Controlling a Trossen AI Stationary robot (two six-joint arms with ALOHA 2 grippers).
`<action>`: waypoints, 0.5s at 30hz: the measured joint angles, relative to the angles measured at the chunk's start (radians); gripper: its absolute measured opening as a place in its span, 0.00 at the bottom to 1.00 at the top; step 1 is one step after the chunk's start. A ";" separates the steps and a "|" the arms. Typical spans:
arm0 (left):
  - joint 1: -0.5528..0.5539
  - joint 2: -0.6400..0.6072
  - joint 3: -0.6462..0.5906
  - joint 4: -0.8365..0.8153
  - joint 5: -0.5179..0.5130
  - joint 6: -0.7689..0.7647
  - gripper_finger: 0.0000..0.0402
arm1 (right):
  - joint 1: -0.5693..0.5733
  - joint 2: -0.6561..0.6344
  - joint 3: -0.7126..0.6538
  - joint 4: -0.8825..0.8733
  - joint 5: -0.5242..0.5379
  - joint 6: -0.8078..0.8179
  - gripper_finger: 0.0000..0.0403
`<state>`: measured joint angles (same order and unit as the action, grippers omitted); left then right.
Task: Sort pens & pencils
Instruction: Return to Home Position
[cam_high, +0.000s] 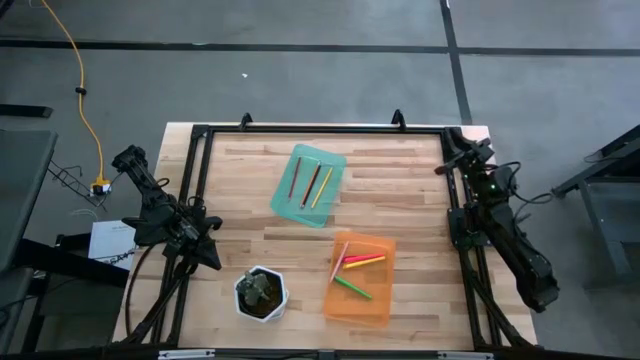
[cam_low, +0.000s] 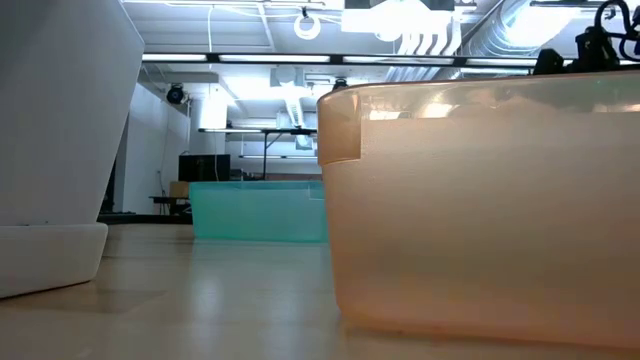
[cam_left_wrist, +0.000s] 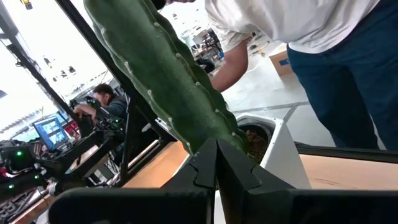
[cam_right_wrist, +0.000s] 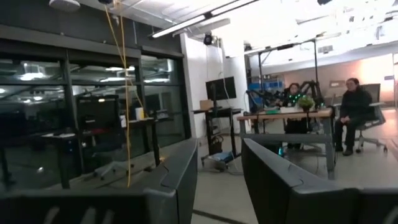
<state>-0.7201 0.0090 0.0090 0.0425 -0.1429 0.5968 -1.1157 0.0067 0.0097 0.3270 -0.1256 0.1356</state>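
In the high view, the green tray (cam_high: 308, 186) holds a red-brown stick (cam_high: 295, 178), a dark brown one (cam_high: 311, 184) and a yellow one (cam_high: 322, 188). The orange tray (cam_high: 362, 300) holds a pale peach stick (cam_high: 340, 260), a pink one (cam_high: 362, 259), a yellow one (cam_high: 366, 265) and a bright green one (cam_high: 352, 288). My left gripper (cam_high: 212, 257) is shut at the table's left edge, pointing at the white plant pot (cam_high: 262, 293) without touching it. My right gripper (cam_high: 453, 140) is open at the far right corner and faces the room (cam_right_wrist: 217, 180).
The white hexagonal pot with a green cactus (cam_left_wrist: 168, 74) stands near the table's near edge, left of the orange tray (cam_low: 480, 210). A black frame (cam_high: 320, 129) runs around the table. A person (cam_left_wrist: 311, 25) stands beyond the pot. Bare wood lies between the trays and the arms.
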 joint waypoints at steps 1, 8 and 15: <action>0.000 0.000 0.000 0.000 0.000 0.000 0.00 | 0.004 0.000 0.000 -0.007 -0.004 0.002 0.29; 0.000 0.000 0.000 0.000 0.000 0.000 0.00 | 0.086 0.000 0.000 -0.008 -0.006 -0.004 0.29; 0.000 0.000 0.000 0.000 0.000 0.000 0.00 | 0.217 0.000 0.000 -0.053 -0.007 0.020 0.29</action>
<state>-0.7202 0.0090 0.0090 0.0425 -0.1429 0.5968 -0.8983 0.0071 0.0093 0.2740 -0.1327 0.1557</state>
